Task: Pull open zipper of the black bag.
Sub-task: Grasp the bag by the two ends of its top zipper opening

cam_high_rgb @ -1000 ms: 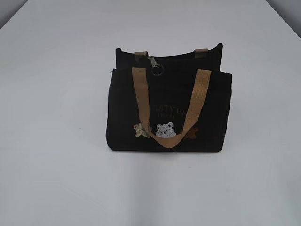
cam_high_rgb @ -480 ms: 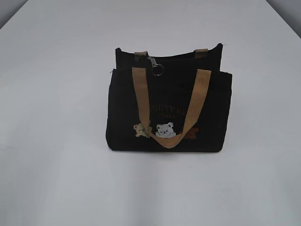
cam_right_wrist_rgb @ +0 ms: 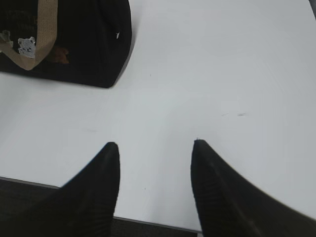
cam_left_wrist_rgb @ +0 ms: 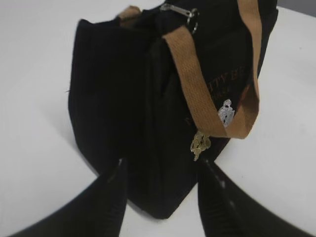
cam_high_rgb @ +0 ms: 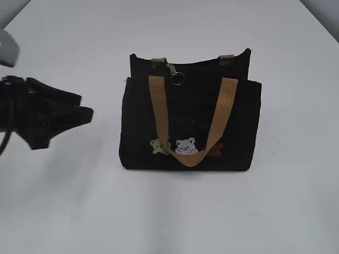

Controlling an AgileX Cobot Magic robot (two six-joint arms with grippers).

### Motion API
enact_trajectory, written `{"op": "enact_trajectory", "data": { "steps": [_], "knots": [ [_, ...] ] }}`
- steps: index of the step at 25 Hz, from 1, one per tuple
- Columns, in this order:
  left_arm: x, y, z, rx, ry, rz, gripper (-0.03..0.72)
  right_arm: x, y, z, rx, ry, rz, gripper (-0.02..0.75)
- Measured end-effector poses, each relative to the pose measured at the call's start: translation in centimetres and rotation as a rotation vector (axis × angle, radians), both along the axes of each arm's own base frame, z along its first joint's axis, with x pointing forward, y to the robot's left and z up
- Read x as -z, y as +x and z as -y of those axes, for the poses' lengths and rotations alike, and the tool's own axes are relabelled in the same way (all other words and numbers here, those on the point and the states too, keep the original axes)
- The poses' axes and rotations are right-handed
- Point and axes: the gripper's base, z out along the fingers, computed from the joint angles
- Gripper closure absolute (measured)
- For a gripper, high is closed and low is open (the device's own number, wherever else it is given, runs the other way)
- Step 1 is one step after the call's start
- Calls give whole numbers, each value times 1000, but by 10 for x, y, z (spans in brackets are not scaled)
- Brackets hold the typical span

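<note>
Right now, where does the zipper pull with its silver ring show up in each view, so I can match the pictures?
Exterior view: zipper pull at the bag's top edge, left of centre, beside the left strap.
Left wrist view: top edge of the picture, right of centre, above that strap.
Right wrist view: not in it; only the bag's lower corner shows.
Shared landmark: the white bear patch.

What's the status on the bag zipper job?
Left gripper open, empty, beside the black bag. Right gripper open, empty, over bare table. Silver zipper pull untouched atop bag; nothing blocking it.
</note>
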Motion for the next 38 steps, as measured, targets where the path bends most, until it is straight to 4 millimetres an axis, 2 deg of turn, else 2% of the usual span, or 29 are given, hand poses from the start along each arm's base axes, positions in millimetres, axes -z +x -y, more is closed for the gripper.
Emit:
{"op": "enact_trajectory", "data": {
  "steps": [6, 13, 14, 15, 16, 18, 19, 23, 24, 26, 29, 33, 38],
  "knots": [
    [18, 43, 32, 101, 25, -31, 307, 0, 0, 0, -2, 3, 0, 366],
    [32, 68, 56, 157, 23, -52, 309, -3, 0, -9, -69, 72, 24, 366],
    [34, 70, 60, 169, 22, -56, 323, -5, 2, -12, -108, 82, 30, 366],
    [37, 74, 65, 180, 22, -60, 369, -10, 8, -15, -145, 89, 35, 366],
    [39, 77, 71, 194, 22, -61, 453, -15, 16, -19, -198, 98, 50, 366],
    [43, 82, 75, 201, 23, -64, 608, -29, 45, -26, -279, 159, 91, 366],
    [44, 84, 76, 199, 21, -66, 626, -34, 64, -28, -308, 169, 106, 366],
    [45, 84, 76, 198, 16, -71, 626, -40, 148, -37, -445, 230, 88, 366],
    [45, 84, 76, 197, 17, -71, 626, -36, 176, -41, -477, 225, 59, 366],
    [45, 84, 76, 198, 16, -71, 626, -30, 222, -54, -556, 167, 31, 366],
    [45, 84, 76, 198, 16, -71, 626, -22, 273, -82, -686, 50, 8, 366],
    [45, 84, 76, 199, 15, -71, 626, -8, 315, -117, -820, -98, -15, 395],
    [45, 84, 76, 198, 15, -71, 626, 14, 335, -149, -891, -219, -30, 428]
  ]
}}
